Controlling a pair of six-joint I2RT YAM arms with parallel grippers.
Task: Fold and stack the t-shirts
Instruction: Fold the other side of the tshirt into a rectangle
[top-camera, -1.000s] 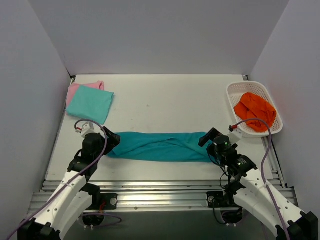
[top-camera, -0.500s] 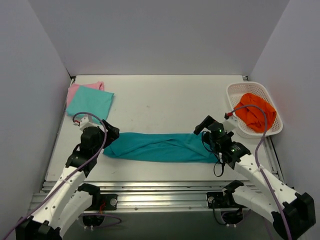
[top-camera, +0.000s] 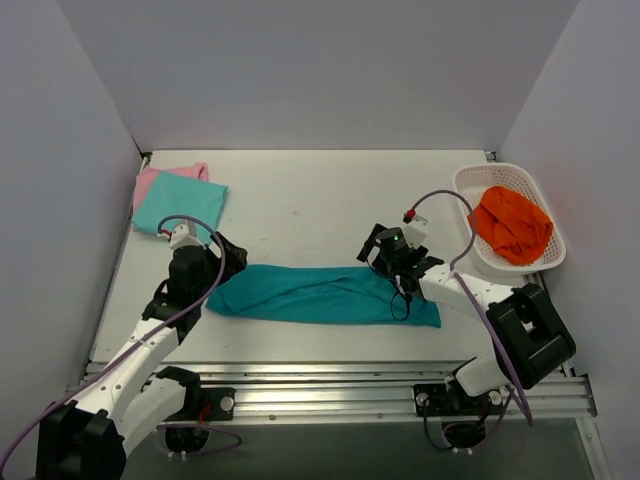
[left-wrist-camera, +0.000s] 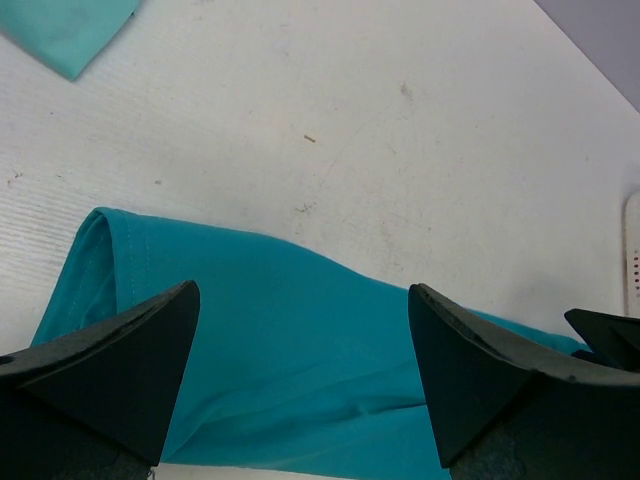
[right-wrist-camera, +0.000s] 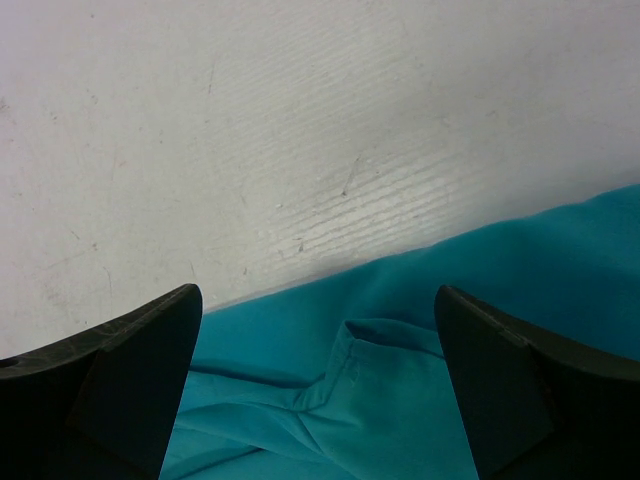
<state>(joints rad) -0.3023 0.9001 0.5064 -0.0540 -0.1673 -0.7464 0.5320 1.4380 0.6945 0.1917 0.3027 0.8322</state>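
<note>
My right gripper (top-camera: 385, 252) has left the right end of the deep teal t-shirt (top-camera: 310, 293) and swung inward along it. It now hangs over the band's far edge, spread wide and holding nothing. My left gripper (top-camera: 224, 260) has crept a little away from the near edge and hovers over the shirt's left end, equally wide and empty. The shirt has not moved: it lies in a long narrow band along the near edge of the table (top-camera: 300, 200), its right end now uncovered. I judge that I am re-placing both grips for the next crosswise fold.

Only the top view shows the aqua-mint shirt (top-camera: 180, 207) folded over the pink shirt (top-camera: 165, 177) at the far-left corner. My right wrist view alone shows a hemmed flap lying just below my fingers (right-wrist-camera: 120, 370), which my arm hides from above.
</note>
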